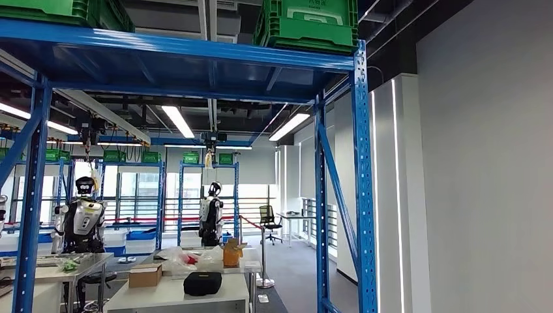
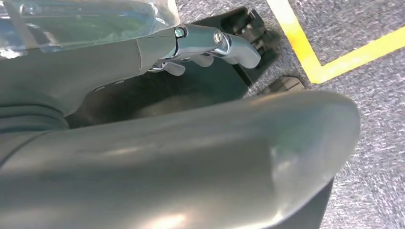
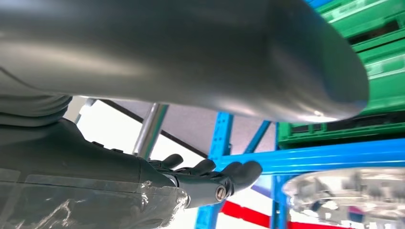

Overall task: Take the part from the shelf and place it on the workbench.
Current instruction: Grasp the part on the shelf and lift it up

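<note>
– Part: where is it? I can't find it.

– I can't tell. It may be inside the green crate (image 1: 306,23) at the right end of the blue shelf (image 1: 195,55), up on its top board. I can't see into the crate. In the right wrist view there is a shiny thing (image 3: 344,195) just under the shelf's blue bar. It is too blurry to name.

– What are the hands doing?

– The right hand (image 3: 210,179) is up near that blue bar. Its fingers are stretched out and hold nothing. The left hand (image 2: 215,45) hangs low over the grey floor (image 2: 372,95). I see most of it, and it is open.

– What could go wrong?

– I think the hand could bump the blue bar, because it is so close to it. The crate sits high, right at the shelf's front edge. A push or a tug from below could tip it, and it might fall.

– Anything else?

– The head view looks straight out, not up into the crate. So the hand may reach without seeing and grab the wrong thing, or grab nothing.
</note>
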You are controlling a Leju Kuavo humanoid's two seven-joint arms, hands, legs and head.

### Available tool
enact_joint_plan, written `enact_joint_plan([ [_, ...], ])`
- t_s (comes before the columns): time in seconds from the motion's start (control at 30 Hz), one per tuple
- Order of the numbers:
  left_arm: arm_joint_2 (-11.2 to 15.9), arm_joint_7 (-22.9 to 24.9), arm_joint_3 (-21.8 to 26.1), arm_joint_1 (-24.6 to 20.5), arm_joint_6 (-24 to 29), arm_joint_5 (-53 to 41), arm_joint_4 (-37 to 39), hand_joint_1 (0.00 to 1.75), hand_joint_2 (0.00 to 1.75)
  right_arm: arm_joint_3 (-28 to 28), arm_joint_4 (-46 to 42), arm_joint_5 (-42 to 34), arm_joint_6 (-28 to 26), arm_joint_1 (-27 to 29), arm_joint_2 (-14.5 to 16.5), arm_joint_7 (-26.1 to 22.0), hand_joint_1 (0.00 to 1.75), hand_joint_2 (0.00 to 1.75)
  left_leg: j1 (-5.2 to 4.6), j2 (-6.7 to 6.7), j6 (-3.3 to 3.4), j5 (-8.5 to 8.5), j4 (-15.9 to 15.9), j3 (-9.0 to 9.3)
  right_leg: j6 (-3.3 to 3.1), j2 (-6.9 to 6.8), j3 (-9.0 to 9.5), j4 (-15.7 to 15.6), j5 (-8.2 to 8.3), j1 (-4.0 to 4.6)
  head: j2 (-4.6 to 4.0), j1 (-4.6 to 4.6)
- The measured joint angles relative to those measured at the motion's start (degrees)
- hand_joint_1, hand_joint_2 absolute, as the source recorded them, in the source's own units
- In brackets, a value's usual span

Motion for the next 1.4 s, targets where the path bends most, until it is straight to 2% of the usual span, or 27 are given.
enact_joint_plan([
  [0.07, -0.08, 0.05, 0.04, 0.10, 0.03, 0.00, 0.04, 0.00, 0.00, -0.16, -0.08, 0.02, -0.05, -0.18, -0.15, 0.00, 0.00, 0.00, 0.50, -0.02, -0.03, -0.34, -2.42, 1.51, 0.58, -0.08, -0.69, 1.27, -0.80, 0.04, -0.03, -0.17],
  [0.1, -0.14, 0.07, 0.05, 0.20, 0.03, 0.00, 0.06, 0.00, 0.00, -0.25, -0.11, 0.03, -0.07, -0.29, -0.25, 0.00, 0.00, 0.00, 0.79, -0.03, -0.15, -0.48, -3.37, 2.22, 0.85, -0.05, -1.90, 3.48, -1.73, 0.01, -0.04, -0.28],
  [0.17, -0.24, 0.08, 0.07, 0.39, 0.02, 0.00, 0.09, 0.00, 0.00, -0.21, -0.08, 0.05, -0.05, -0.23, -0.32, 0.00, 0.00, 0.00, 0.88, -0.05, -0.24, -0.74, -3.52, 2.69, 1.35, 0.02, -5.94, 10.24, -3.87, -0.20, -0.05, -0.54],
  [0.2, -0.28, 0.08, 0.09, 0.46, 0.01, 0.00, 0.09, 0.00, 0.00, -0.17, -0.08, 0.05, -0.02, -0.05, -0.32, 0.00, 0.00, 0.00, 0.90, -0.05, -0.30, -1.03, -3.48, 2.97, 1.60, 0.01, -7.92, 13.05, -4.19, -0.35, -0.05, -0.61],
  [0.23, -0.32, 0.08, 0.10, 0.52, -0.01, 0.01, 0.09, 0.00, 0.00, -0.15, -0.07, 0.08, 0.02, 0.13, -0.33, 0.00, 0.00, 0.00, 0.93, -0.05, -0.41, -1.38, -3.40, 3.35, 1.83, 0.00, -9.19, 14.25, -3.53, -0.49, -0.05, -0.69],
  [0.27, -0.34, 0.08, 0.13, 0.57, -0.04, 0.02, 0.09, 0.00, 0.00, -0.16, -0.07, 0.15, 0.05, 0.24, -0.35, 0.00, 0.00, 0.00, 0.99, -0.05, -0.59, -1.81, -3.27, 3.80, 2.01, -0.02, -9.46, 13.39, -1.72, -0.60, -0.05, -0.71],
  [0.33, -0.38, 0.08, 0.15, 0.64, -0.11, 0.05, 0.10, 0.00, 0.00, -0.27, -0.06, 0.39, 0.13, 0.30, -0.47, 0.00, 0.00, 0.00, 1.19, -0.05, -1.11, -2.88, -2.83, 4.77, 2.22, -0.07, -7.51, 7.24, 3.06, -0.72, -0.05, -0.74],
  [0.37, -0.40, 0.06, 0.17, 0.66, -0.15, 0.09, 0.13, 0.00, 0.00, -0.30, -0.05, 0.56, 0.21, 0.28, -0.56, 0.00, 0.00, 0.00, 1.19, -0.03, -1.48, -3.44, -2.56, 5.01, 2.20, -0.05, -6.26, 4.27, 4.44, -0.64, -0.05, -0.73],
  [0.4, -0.42, -0.01, 0.18, 0.70, -0.17, 0.11, 0.15, 0.00, 0.00, -0.35, -0.06, 0.75, 0.33, 0.29, -0.63, 0.00, 0.00, 0.00, 1.16, -0.03, -1.87, -3.85, -2.38, 5.06, 1.84, 0.00, -5.38, 2.38, 4.79, -0.55, -0.05, -0.68],
  [0.43, -0.44, -0.08, 0.19, 0.74, -0.18, 0.13, 0.19, 0.00, 0.00, -0.44, -0.08, 0.99, 0.45, 0.32, -0.71, 0.00, 0.00, 0.00, 1.10, -0.01, -2.23, -4.13, -2.32, 5.00, 1.39, 0.08, -4.98, 1.72, 4.29, -0.42, -0.05, -0.63],
  [0.5, -0.47, -0.22, 0.21, 0.75, -0.17, 0.15, 0.23, 0.00, 0.00, -0.69, -0.15, 1.44, 0.60, 0.35, -0.80, 0.00, 0.00, 0.00, 1.12, 0.04, -2.83, -4.44, -2.42, 5.03, 0.30, 0.24, -4.74, 1.36, 3.67, -0.29, -0.05, -0.55],
  [0.57, -0.47, -0.27, 0.22, 0.73, -0.17, 0.15, 0.25, 0.00, 0.00, -0.97, -0.23, 1.66, 0.61, 0.33, -0.82, 0.00, 0.00, 0.00, 1.23, 0.10, -3.38, -5.40, -1.29, 4.89, -0.41, 0.25, -4.34, 1.09, 3.41, -0.41, -0.05, -0.46],
  [0.63, -0.47, -0.44, 0.26, 0.62, -0.16, 0.12, 0.25, 0.00, 0.00, -1.17, -0.28, 1.78, 0.62, 0.31, -0.82, 0.00, 0.00, 0.00, 1.32, 0.10, -3.85, -8.03, 4.40, 2.20, -0.99, 0.11, -3.78, 0.88, 3.11, -0.49, -0.05, -0.30],
  [0.7, -0.48, -0.71, 0.42, 0.26, -0.14, 0.05, 0.25, 0.00, 0.00, -1.25, -0.29, 2.06, 0.69, 0.40, -0.81, 0.00, 0.00, 0.00, 1.36, 0.10, -4.02, -10.44, 12.13, -2.13, -1.27, -0.03, -3.33, 0.87, 2.70, -0.36, -0.05, -0.13],
  [0.73, -0.49, -0.80, 0.54, 0.09, -0.14, 0.02, 0.25, 0.00, 0.00, -1.25, -0.29, 2.27, 0.70, 0.46, -0.80, 0.00, 0.00, 0.00, 1.35, 0.10, -3.96, -10.26, 14.08, -3.47, -1.31, -0.03, -3.02, 0.87, 2.45, -0.29, -0.05, -0.06],
  [0.77, -0.50, -0.84, 0.65, 0.00, -0.14, 0.03, 0.25, 0.00, 0.00, -1.27, -0.31, 2.50, 0.67, 0.50, -0.79, 0.00, 0.00, 0.00, 1.34, 0.10, -3.78, -8.86, 13.93, -3.86, -1.30, 0.02, -2.62, 0.87, 2.18, -0.20, -0.05, 0.00],
  [0.83, -0.50, -0.82, 0.78, 0.17, -0.16, 0.08, 0.26, 0.00, 0.00, -1.38, -0.48, 3.03, 0.38, 0.56, -0.78, 0.00, 0.00, 0.00, 1.17, 0.08, -2.99, -3.74, 8.09, -2.18, -1.20, 0.20, -1.64, 0.83, 1.56, -0.09, -0.05, 0.05],
  [0.9, -0.43, -0.78, 0.83, 0.46, -0.16, 0.12, 0.32, 0.00, 0.00, -1.45, -0.71, 3.47, -0.21, 0.57, -0.77, 0.00, 0.00, 0.00, 0.69, 0.03, -1.89, -0.50, 2.43, -0.32, -0.81, 0.35, -1.09, 0.71, 1.18, -0.05, -0.03, -0.03],
  [0.97, -0.38, -0.78, 0.87, 0.55, -0.13, 0.10, 0.38, 0.00, 0.00, -1.35, -1.01, 3.75, -0.99, 0.61, -0.76, 0.00, 0.00, 0.00, 0.21, 0.00, -1.14, -0.74, 0.29, 0.29, -0.15, 0.34, -1.31, 0.55, 1.20, -0.19, 0.00, -0.08],
  [1.07, -0.41, -0.78, 0.98, 0.55, -0.08, 0.01, 0.39, 0.00, 0.00, -1.14, -1.84, 4.06, -2.32, 0.24, -0.92, 0.00, 0.00, 0.00, 0.48, 0.03, -0.79, -1.09, -1.92, 1.45, 0.92, 0.06, -1.78, 0.95, 0.84, -0.29, -0.03, -0.12],
  [1.13, -0.49, -0.77, 1.02, 0.63, -0.06, -0.02, 0.40, 0.00, 0.00, -0.85, -2.19, 4.14, -2.81, -0.32, -1.04, 0.00, 0.00, 0.00, 0.82, 0.04, -0.62, -0.90, -2.65, 2.12, 1.39, 0.00, -3.90, 5.15, -1.15, -0.38, -0.04, -0.32],
  [1.2, -0.50, -0.77, 1.05, 0.73, -0.07, -0.03, 0.40, 0.00, 0.00, -0.40, -2.33, 4.15, -2.87, -0.55, -1.07, 0.00, 0.00, 0.00, 0.86, 0.04, -0.39, -1.13, -2.70, 2.48, 1.76, 0.00, -8.13, 12.43, -3.58, -0.48, -0.05, -0.57],
  [1.23, -0.50, -0.77, 1.06, 0.78, -0.07, -0.04, 0.40, 0.00, 0.00, -0.16, -2.39, 4.14, -2.87, -0.53, -1.07, 0.00, 0.00, 0.00, 0.87, 0.03, -0.36, -1.33, -2.68, 2.70, 1.89, 0.00, -9.87, 14.92, -3.75, -0.52, -0.05, -0.63],
  [1.27, -0.50, -0.77, 1.07, 0.82, -0.07, -0.04, 0.40, 0.00, 0.00, 0.08, -2.44, 4.14, -2.88, -0.54, -1.07, 0.00, 0.00, 0.00, 0.87, 0.01, -0.39, -1.59, -2.65, 3.01, 1.98, -0.01, -10.68, 15.46, -2.79, -0.55, -0.05, -0.71],
  [1.3, -0.51, -0.77, 1.08, 0.85, -0.07, -0.04, 0.40, 0.00, 0.00, 0.28, -2.48, 4.14, -2.90, -0.61, -1.07, 0.00, 0.00, 0.00, 0.89, -0.02, -0.49, -1.89, -2.62, 3.41, 1.99, -0.02, -10.39, 13.78, -0.79, -0.56, -0.05, -0.75],
  [1.37, -0.56, -0.77, 1.08, 0.91, -0.09, -0.04, 0.40, 0.00, 0.00, 0.53, -2.56, 4.10, -2.96, -0.85, -1.06, 0.00, 0.00, 0.00, 0.82, -0.05, -0.91, -2.67, -2.55, 4.21, 1.80, -0.10, -7.60, 6.60, 3.74, -0.53, -0.05, -0.76],
  [1.4, -0.58, -0.77, 1.09, 0.92, -0.12, -0.05, 0.41, 0.00, 0.00, 0.64, -2.62, 4.05, -2.99, -0.97, -1.07, 0.00, 0.00, 0.00, 0.71, -0.05, -1.21, -3.09, -2.46, 4.40, 1.53, -0.06, -6.22, 3.44, 4.88, -0.48, -0.05, -0.77],
])
